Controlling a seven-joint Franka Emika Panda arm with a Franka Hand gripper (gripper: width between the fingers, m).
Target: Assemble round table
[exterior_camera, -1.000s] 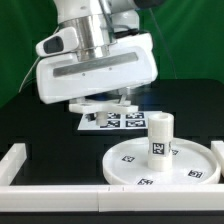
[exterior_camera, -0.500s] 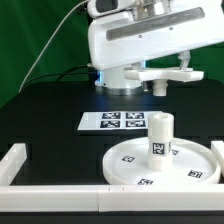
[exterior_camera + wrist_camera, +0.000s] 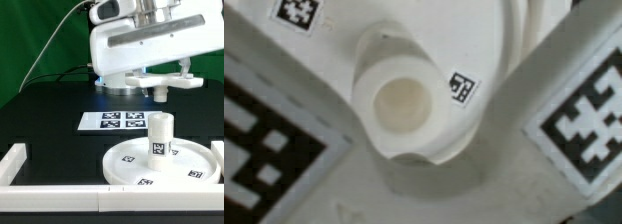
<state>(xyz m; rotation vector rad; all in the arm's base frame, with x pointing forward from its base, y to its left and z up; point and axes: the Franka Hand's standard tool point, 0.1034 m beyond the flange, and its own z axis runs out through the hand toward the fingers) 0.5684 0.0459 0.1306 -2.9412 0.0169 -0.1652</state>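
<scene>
Aloft, the gripper [image 3: 155, 73] clasps one cross-shaped base [image 3: 161, 90]; below, one leg [image 3: 160, 133] stands on one disc [image 3: 125, 165].

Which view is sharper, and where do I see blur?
Exterior view: fairly sharp and evenly lit, the round disc and leg clear against the black table. Wrist view: soft, out of focus, the cross-shaped base very close, tag edges smeared.

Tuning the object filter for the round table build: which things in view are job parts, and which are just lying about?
Job parts:
- round disc, flat on the table
- leg, upright on the disc
- cross-shaped base, held in the air by the gripper

Not part of it:
- marker board
- white border wall
- black table
</scene>
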